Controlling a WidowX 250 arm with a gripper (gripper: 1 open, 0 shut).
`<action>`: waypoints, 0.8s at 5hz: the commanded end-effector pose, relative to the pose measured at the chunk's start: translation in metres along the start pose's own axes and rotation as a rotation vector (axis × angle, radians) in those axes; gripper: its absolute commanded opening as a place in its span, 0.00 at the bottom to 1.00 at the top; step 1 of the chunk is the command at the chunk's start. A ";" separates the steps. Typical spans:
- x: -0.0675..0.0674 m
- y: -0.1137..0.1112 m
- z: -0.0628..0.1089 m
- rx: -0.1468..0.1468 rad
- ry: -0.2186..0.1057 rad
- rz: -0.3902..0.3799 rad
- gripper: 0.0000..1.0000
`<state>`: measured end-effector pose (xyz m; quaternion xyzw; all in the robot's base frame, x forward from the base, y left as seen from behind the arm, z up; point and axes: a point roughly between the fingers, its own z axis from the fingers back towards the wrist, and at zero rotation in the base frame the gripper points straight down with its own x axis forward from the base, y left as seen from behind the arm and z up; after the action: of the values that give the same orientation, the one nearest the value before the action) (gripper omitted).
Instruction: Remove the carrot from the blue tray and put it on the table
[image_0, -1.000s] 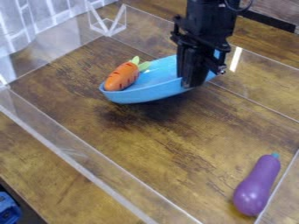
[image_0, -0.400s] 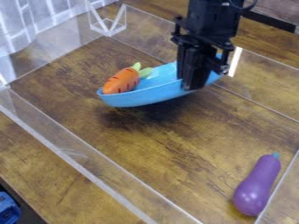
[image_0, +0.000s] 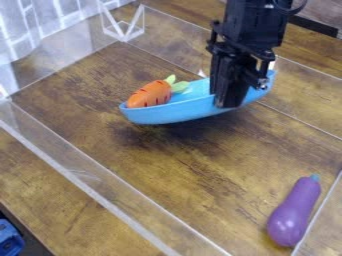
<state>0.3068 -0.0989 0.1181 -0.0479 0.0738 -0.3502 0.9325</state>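
Note:
The blue tray hangs tilted above the table, casting a shadow on the wood below it. My gripper is shut on the tray's right rim and holds it up. The orange carrot lies inside the tray near its left, lower edge, with the green leafy end pointing toward the back. The fingertips are partly hidden behind the rim.
A purple eggplant-shaped toy lies at the front right of the table. Clear acrylic edging runs along the front left, and a clear acrylic piece stands at the back left.
The gripper has carried the tray a little to the right, and the carrot has shifted with it, still sitting at the tray's left end.

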 end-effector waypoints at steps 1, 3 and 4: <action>-0.007 -0.012 0.030 0.027 -0.071 -0.086 0.00; -0.006 -0.024 0.031 0.003 -0.074 -0.059 0.00; -0.014 -0.019 0.036 -0.003 -0.060 -0.116 0.00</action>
<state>0.2883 -0.1064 0.1294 -0.0691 0.0904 -0.4007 0.9091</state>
